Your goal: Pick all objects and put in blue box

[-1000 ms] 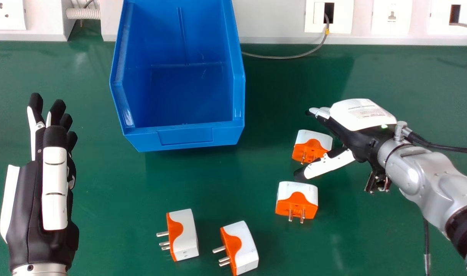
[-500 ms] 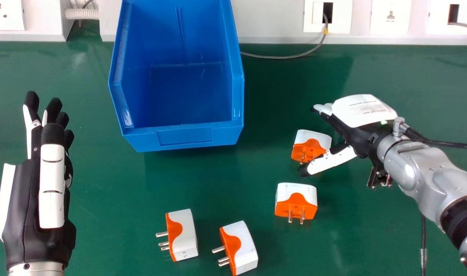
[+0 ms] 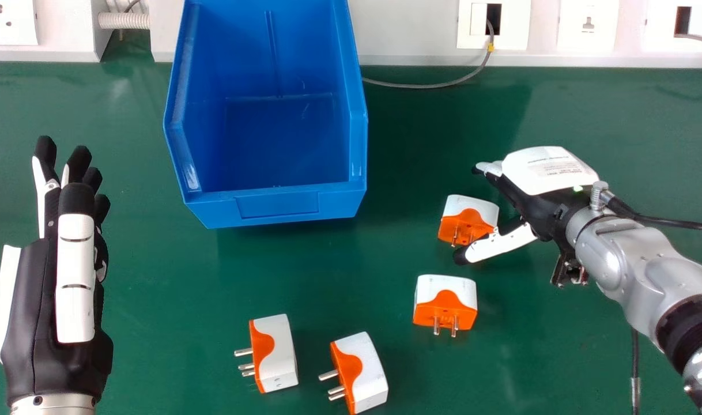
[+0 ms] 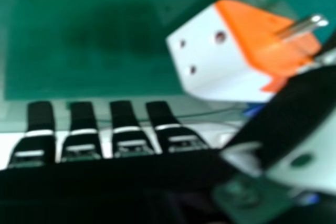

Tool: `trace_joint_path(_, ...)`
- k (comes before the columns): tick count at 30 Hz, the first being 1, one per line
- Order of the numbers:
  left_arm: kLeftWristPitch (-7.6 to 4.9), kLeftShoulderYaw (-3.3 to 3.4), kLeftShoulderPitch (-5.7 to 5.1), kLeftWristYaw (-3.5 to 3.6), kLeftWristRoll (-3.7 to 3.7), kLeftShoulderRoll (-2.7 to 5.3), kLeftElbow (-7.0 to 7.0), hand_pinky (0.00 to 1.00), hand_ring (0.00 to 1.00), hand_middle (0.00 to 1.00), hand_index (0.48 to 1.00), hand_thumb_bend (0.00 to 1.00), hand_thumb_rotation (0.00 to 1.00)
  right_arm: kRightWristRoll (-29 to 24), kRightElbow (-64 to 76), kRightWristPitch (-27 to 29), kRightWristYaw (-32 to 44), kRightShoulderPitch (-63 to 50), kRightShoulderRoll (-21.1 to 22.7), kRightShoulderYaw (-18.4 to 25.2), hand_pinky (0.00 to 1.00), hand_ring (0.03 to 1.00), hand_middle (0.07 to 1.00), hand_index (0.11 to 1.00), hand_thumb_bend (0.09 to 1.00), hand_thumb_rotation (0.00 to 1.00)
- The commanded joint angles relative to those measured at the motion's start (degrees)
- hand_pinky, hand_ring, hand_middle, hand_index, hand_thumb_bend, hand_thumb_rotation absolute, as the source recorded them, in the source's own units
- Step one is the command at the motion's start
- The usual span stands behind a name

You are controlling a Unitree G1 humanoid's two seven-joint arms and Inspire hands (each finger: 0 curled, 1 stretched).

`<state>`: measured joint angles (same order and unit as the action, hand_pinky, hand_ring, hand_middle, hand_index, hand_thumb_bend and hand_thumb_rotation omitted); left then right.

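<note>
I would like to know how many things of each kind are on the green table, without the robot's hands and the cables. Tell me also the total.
White and orange plug adapters: 4
Blue box: 1
Total: 5

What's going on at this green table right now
The robot's right hand, fingers open, is at the farthest orange and white plug adapter, apparently to pick it up. Three more adapters lie nearer on the table. The blue box has nothing in it yet, and the left hand is held open off to the left.
</note>
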<state>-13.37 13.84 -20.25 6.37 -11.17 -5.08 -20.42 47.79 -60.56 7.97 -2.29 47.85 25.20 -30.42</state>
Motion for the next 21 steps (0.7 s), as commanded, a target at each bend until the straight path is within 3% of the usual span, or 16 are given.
trace_joint_path(1,-0.24,0.18,-0.01,0.23,-0.05,-0.44,-1.70,1.00,1.00,1.00,1.000,0.63,0.96,0.1,-0.1,-0.5,-1.2,2.5,-0.3,-0.4,0.85,0.907,0.916,0.909,0.755,0.69)
trace_joint_path(4,-0.03,0.19,-0.22,0.04,0.37,-0.41,-2.05,1.00,1.00,1.00,1.000,0.63,0.97,0.1,-1.0,-1.2,-1.3,2.8,-1.1,-0.9,0.85,0.908,0.916,0.909,0.757,0.70)
trace_joint_path(9,-0.19,0.20,-0.46,-0.13,0.26,-0.11,-2.25,1.00,1.00,1.00,1.000,0.64,0.97,0.7,-2.8,-1.9,-2.2,3.8,-2.1,-2.2,0.85,0.904,0.911,0.902,0.762,0.70)
trace_joint_path(18,0.53,0.54,-0.72,-0.32,0.68,-0.57,-2.81,1.00,1.00,1.00,1.000,0.66,0.97,2.5,-4.2,-4.6,-3.1,4.5,-3.7,-4.9,0.86,0.907,0.913,0.904,0.764,0.70)
trace_joint_path(21,-0.23,0.89,-0.37,-0.06,0.87,-0.91,-2.57,1.00,1.00,1.00,1.000,0.67,0.96,3.0,-4.9,-5.2,-4.1,4.3,-4.4,-5.7,0.85,0.892,0.902,0.892,0.766,0.67)
